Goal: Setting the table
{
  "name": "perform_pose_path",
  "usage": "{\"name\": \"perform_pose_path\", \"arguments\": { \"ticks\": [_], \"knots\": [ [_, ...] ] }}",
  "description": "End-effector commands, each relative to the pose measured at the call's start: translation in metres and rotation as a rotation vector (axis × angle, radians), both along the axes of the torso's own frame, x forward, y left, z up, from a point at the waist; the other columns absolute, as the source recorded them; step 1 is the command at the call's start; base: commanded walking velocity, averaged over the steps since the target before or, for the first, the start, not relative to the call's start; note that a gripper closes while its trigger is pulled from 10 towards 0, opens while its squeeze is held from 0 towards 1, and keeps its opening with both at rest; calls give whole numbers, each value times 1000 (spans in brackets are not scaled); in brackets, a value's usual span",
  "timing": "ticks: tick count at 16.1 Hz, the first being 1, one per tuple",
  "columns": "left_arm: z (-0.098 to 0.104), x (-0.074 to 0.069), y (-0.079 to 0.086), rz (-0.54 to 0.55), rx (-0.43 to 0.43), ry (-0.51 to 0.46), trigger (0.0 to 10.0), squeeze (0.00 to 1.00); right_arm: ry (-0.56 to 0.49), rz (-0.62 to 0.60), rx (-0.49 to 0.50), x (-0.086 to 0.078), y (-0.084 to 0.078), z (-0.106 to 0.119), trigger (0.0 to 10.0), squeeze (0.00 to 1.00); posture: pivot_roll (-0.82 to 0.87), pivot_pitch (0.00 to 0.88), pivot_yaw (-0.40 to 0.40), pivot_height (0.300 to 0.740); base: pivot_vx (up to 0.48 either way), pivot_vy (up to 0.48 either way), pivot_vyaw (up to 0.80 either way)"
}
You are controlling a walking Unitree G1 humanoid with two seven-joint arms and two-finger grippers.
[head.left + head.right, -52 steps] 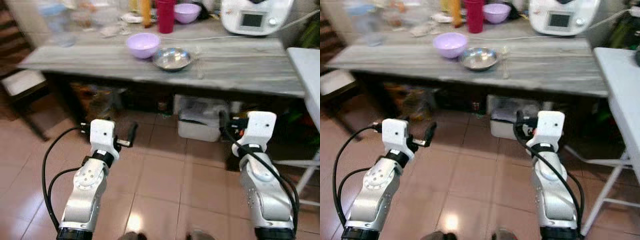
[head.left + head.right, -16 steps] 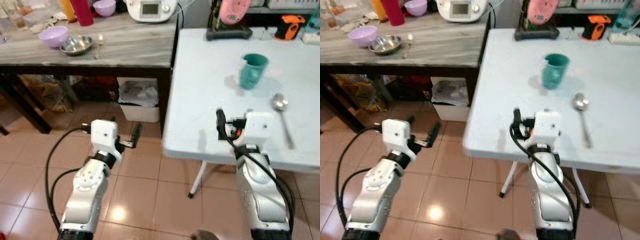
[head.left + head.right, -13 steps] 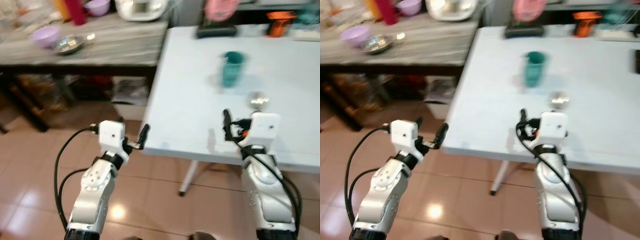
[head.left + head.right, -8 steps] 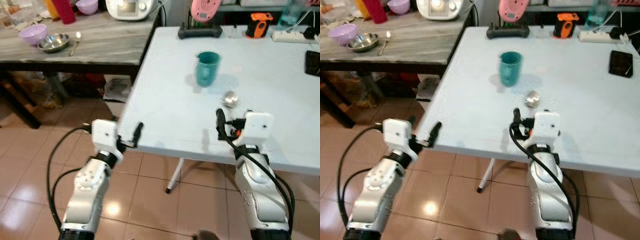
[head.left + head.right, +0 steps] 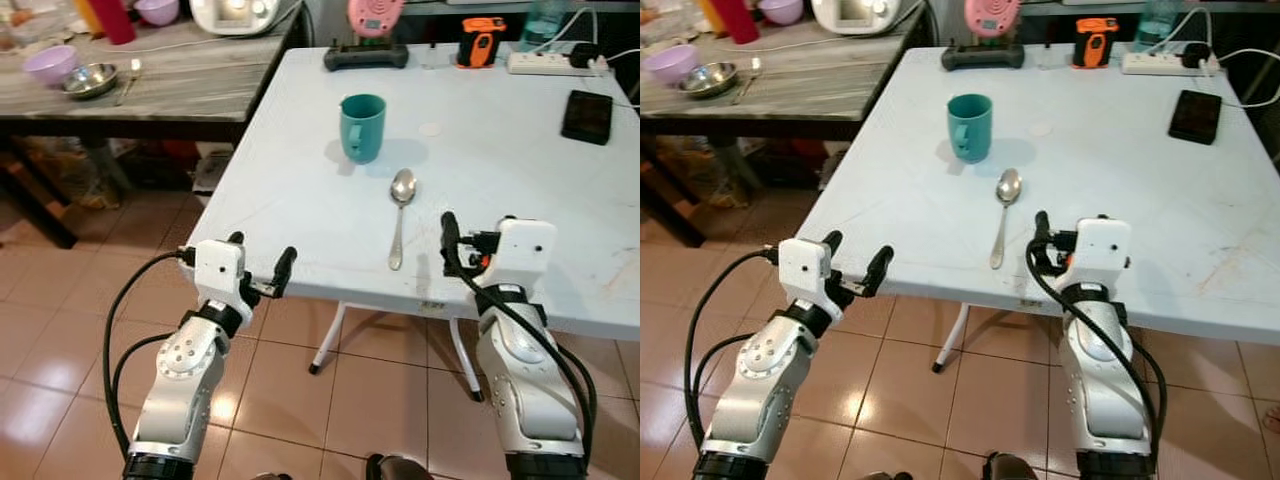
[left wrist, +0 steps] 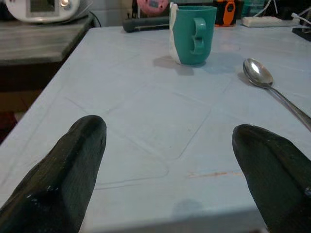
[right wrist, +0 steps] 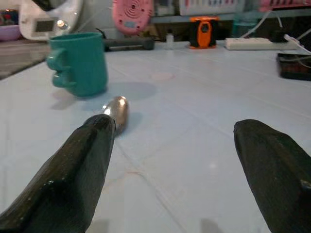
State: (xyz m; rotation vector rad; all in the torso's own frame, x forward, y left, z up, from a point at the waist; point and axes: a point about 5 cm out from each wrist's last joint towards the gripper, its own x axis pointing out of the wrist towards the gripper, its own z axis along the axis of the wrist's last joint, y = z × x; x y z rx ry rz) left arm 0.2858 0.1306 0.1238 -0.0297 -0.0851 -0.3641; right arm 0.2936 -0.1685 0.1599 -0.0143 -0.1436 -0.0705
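Note:
A teal mug (image 5: 362, 127) stands upright on the white folding table (image 5: 500, 170), handle toward me. A metal spoon (image 5: 399, 215) lies just in front of it, bowl end toward the mug. My left gripper (image 5: 260, 256) hovers open at the table's near left corner, nothing between its fingers (image 6: 63, 179). The right gripper (image 7: 170, 165) is open and empty too, held low over the near edge, just right of the spoon's handle. In the right wrist view the mug (image 7: 80, 63) and the spoon's bowl (image 7: 116, 108) lie ahead, off toward one finger.
A black phone (image 5: 587, 103), a power strip (image 5: 550, 62), an orange device (image 5: 482, 40) and a black base with a pink item (image 5: 366, 55) line the table's far side. To the left, a wooden table (image 5: 180, 95) carries a purple bowl (image 5: 50, 65) and a steel bowl (image 5: 87, 80).
The camera has swung from the wooden table to the white table and come closer; mug and spoon now sit ahead. Both grippers stay open and empty.

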Motion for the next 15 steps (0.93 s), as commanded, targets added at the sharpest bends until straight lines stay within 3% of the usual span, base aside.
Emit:
{"name": "perform_pose_path", "arguments": {
  "ticks": [1, 5, 7, 9, 15],
  "knots": [
    [-4, -3, 3, -4, 0, 12, 10000, 0, 10, 20, 0, 2, 5, -1, 10000, 0, -183, 143, 108, 740, 0, 0, 0],
    [-4, -6, 0, -59, 22, 4, 10000, 0, 34, 12, -3, 6, 3, -2, 10000, 0, -186, 154, 105, 740, 0, 0, 0],
    [-6, -13, -1, -144, 3, 4, 10000, 0, 60, -3, -11, 12, 0, -2, 10000, 0, -189, 163, 106, 740, 0, 0, 0],
    [-10, -24, -6, -281, 44, 11, 10000, 0, 96, -6, 13, 24, 0, 0, 10000, 0, -193, 176, 104, 740, 0, 0, 0],
    [-12, -27, -8, -368, 58, 23, 10000, 0, 158, 11, 44, 48, 24, 5, 10000, 0, -192, 183, 103, 740, 0, 0, 0]
  ]
}}
